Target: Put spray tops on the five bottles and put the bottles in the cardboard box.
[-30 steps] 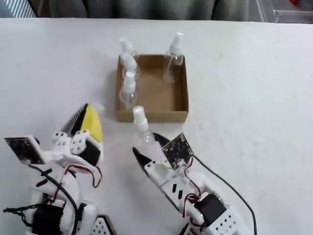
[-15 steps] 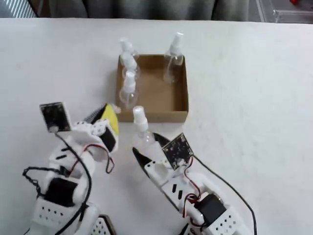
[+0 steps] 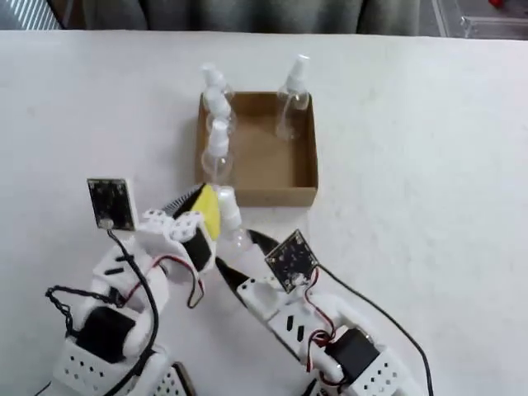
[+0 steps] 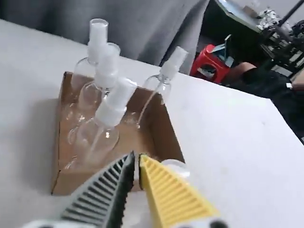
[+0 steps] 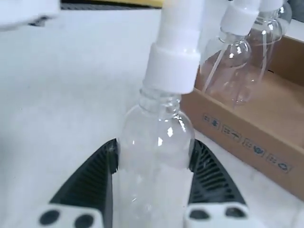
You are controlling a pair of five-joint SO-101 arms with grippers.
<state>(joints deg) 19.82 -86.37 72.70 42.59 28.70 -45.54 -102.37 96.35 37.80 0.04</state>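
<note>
Item: fifth bottle (image 5: 154, 137), clear plastic, with a spray top (image 5: 175, 66) seated on its neck; whether it was screwed fully home could not be told.
Location: upright on the table (image 3: 429, 165), just outside the near wall of the cardboard box (image 3: 272, 196).
Holder: right gripper (image 5: 154, 152), fingers closed on the fifth bottle's body, one black pad on either side.
Second arm: left gripper (image 4: 136, 159), black and yellow fingers drawn almost together with only a thin slit between, gripping nothing; its tips sat just beside the spray top.
Box contents: four capped bottles (image 3: 216, 161), all upright, three in a row along one wall and one in the far corner opposite, with bare floor between them.
Stage (judged): four of five stowed; the last not yet lifted over the wall.
Hazard, collision: the left gripper stood so near the spray top that a swing of either arm could knock or tilt the bottle.
Hazard, clearance: a low lift would catch the bottle's base on the near wall and shove the box.
Hazard, grip: the smooth round body might slip between the pads; released at a lean, it could topple the row.
</note>
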